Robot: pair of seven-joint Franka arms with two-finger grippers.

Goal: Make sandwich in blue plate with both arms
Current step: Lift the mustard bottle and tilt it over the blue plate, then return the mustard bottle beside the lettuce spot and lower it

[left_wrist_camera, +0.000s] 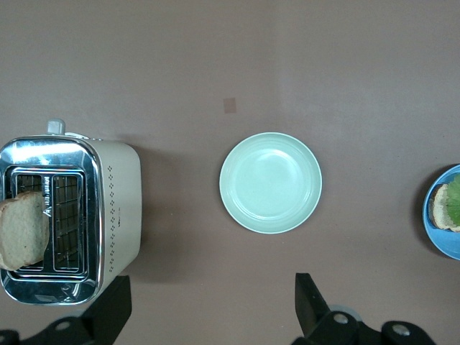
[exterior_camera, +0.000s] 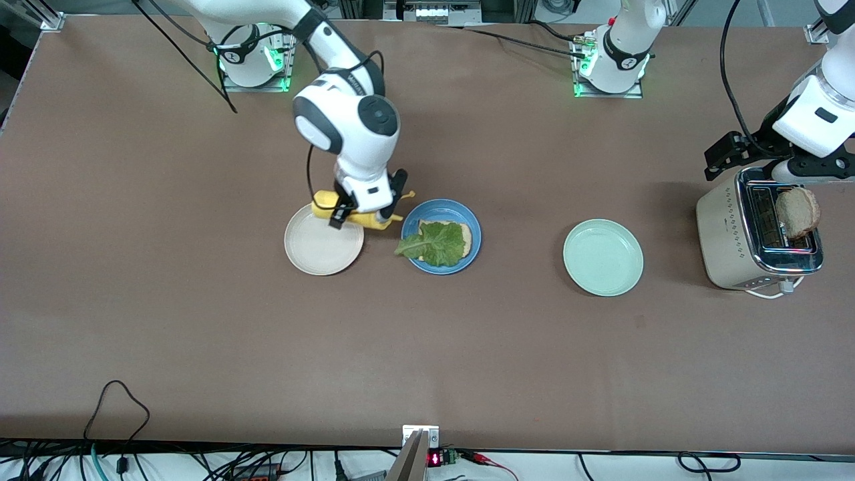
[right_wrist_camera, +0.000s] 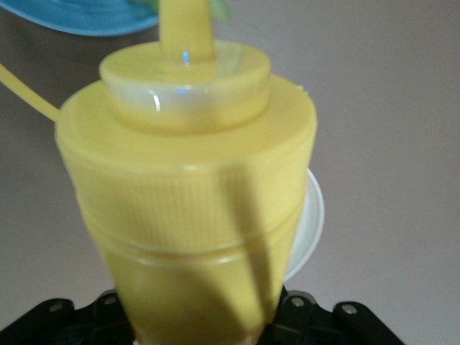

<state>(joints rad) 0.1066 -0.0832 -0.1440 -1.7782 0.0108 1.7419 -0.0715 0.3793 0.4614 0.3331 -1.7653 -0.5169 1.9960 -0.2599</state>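
Both arms are glossy white with black joint bands, trailing black cables and green-lit bases; the right arm (exterior_camera: 347, 127) ends in black fingers.

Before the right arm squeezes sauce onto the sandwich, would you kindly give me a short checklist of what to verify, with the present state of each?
1. Right pincer has the yellow squeeze bottle: ok, it is shut on the bottle, which lies tilted.
2. Bottle nozzle is over the lettuce leaf: not ok, the bottle is over the rim of the cream-white plate, beside the blue plate.
3. Lettuce rests on the bread slice in the blue plate: ok, though a leaf tip hangs past the rim.
4. Second bread slice is ready: not ok, it sits in the toaster.
5. Left pincer is free: ok, open and holding nothing, over the table beside the toaster.
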